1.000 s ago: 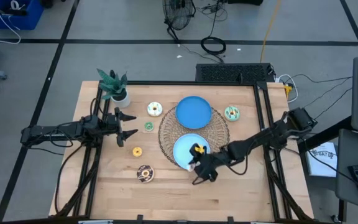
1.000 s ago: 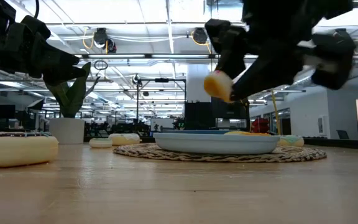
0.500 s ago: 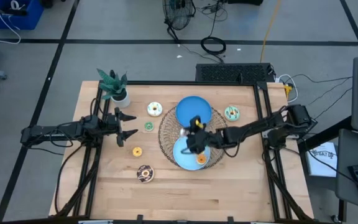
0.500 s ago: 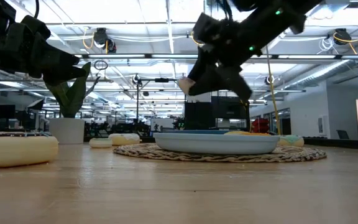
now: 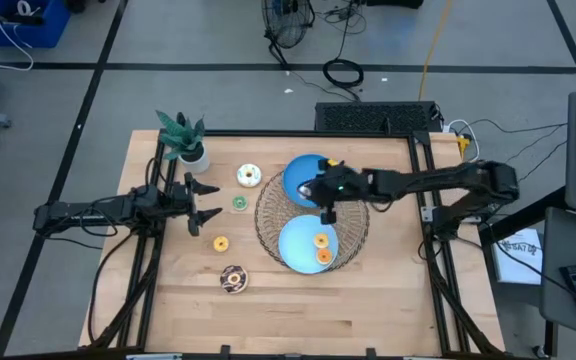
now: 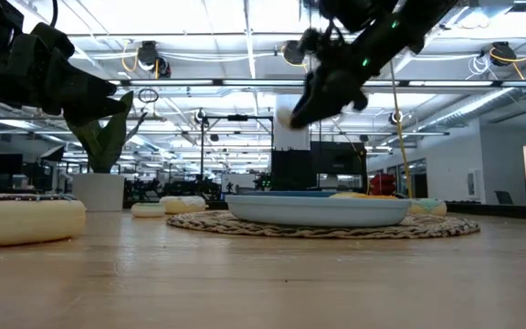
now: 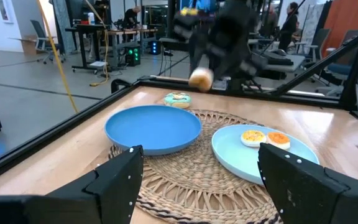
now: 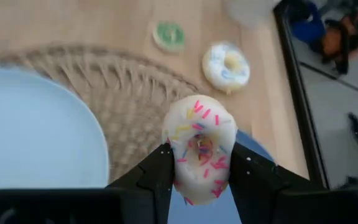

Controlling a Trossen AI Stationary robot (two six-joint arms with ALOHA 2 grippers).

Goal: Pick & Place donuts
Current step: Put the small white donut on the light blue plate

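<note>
Right gripper [image 8: 201, 171] carrying a white sprinkled donut [image 8: 201, 146]
Fingers pinch it above the plates; left gripper [image 5: 211, 200] waits wide apart.

Eight donuts [image 5: 249, 176]; two plates [image 5: 305, 176]

White donut [image 8: 201, 149] — pink, yellow sprinkles; green donut [image 8: 169, 35]; blue plate [image 8: 36, 134].

Both arms are dark, near-black, built of slim jointed links. The left gripper [image 5: 211, 201] ends in two pointed black fingers [image 7: 114, 186], broad and angular with flat matte faces. The right gripper [image 8: 199, 180] shows black wedge-shaped fingers [image 8: 151, 180] and a small yellow patch on its wrist.
</note>
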